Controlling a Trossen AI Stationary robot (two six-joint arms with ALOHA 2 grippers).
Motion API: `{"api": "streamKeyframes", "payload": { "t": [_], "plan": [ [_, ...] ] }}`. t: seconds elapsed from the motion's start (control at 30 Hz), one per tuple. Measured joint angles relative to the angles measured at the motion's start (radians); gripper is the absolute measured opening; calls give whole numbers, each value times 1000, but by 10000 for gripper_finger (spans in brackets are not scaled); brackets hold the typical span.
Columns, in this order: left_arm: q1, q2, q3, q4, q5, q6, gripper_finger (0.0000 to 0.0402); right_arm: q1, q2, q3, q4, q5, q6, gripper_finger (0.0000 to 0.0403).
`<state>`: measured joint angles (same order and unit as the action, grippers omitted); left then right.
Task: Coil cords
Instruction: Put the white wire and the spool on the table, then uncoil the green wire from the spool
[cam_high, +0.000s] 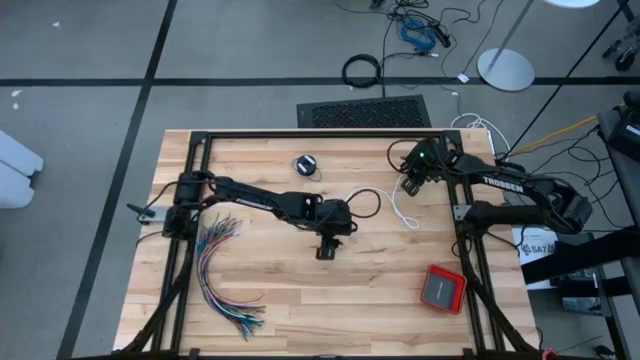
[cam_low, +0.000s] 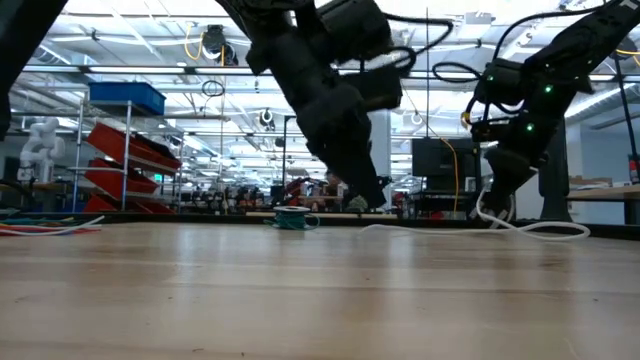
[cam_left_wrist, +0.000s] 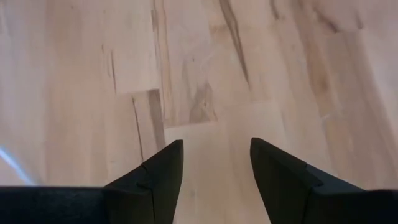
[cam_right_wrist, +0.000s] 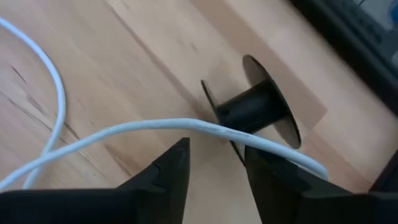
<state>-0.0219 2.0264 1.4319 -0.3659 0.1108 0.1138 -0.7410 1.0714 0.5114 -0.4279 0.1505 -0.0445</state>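
White cord (cam_right_wrist: 155, 127) lying loose on the wooden table (cam_high: 380, 300) towards its right rear, running just past a black spool (cam_right_wrist: 252, 109), right gripper (cam_right_wrist: 214, 165) at a raised part of it, fingers apart, not gripping, left gripper (cam_left_wrist: 214, 165) mid-table over bare wood, fingers apart, holding nothing, small teal coil (cam_low: 292, 219) further back.

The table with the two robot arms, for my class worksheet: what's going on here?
Two arms are tidying cords on a wooden table. The right gripper hangs open near the table's back right, at a raised part of a loose white cord that passes above a small black spool; it holds nothing. The left gripper is open and empty above bare wood mid-table. A teal-green cord already sits coiled farther back.
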Motion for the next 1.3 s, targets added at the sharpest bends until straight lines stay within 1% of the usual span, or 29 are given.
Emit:
{"api": "streamKeyframes", "payload": {
  "t": [0.37,0.7,0.8,0.9,1.0,1.1,1.17,1.3],
  "plan": [
    [2,-62,0,-3,-14,25,194,0,-196,0,4,11,-4,177],
    [2,-82,0,-36,-127,26,194,3,-332,0,-1,-2,0,180],
    [3,-82,0,-51,-166,29,194,3,-365,0,4,-74,8,180],
    [3,-82,0,-60,-255,33,194,3,-391,1,11,-178,34,180],
    [14,-94,0,-78,-352,34,194,8,-409,1,29,-319,56,180],
    [37,-131,0,-78,-411,33,194,41,-413,1,64,-445,75,180],
    [56,-163,0,-79,-435,31,194,76,-414,1,81,-477,89,180],
    [105,-254,-31,-62,-454,33,194,155,-413,1,88,-477,93,180]
  ]
}}
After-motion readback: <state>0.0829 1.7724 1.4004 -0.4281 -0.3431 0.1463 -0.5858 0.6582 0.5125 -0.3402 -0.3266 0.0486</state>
